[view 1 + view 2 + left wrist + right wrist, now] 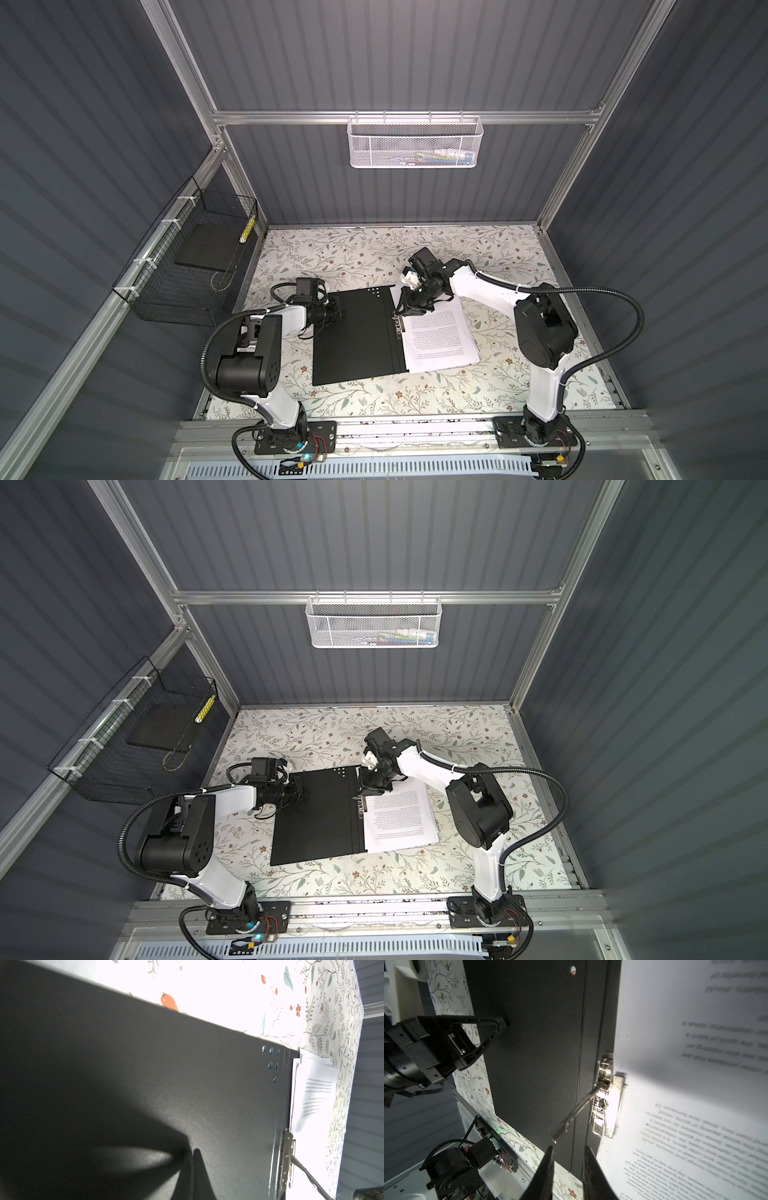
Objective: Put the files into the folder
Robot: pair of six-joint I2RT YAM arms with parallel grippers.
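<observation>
Two claws working at the open folder (pixel 357 332) on the floral table (pixel 374 399).
Lying flat with its black inside up, the folder is occupying mid-table. The files (pixel 440 336) are resting just right of its spine, their edge touching the metal clip (pixel 604 1097), whose lever (pixel 571 1118) is angling up. Left claw (pixel 337 314), fingers together, is pressing its tip on the folder's left flap. Right claw (pixel 569 1148), fingers slightly apart and gripping nothing, is hovering near the lever. Farther back, a black wire basket (pixel 187 266) is hanging on the left wall and a white mesh basket (pixel 415 141) on the rear rail.
</observation>
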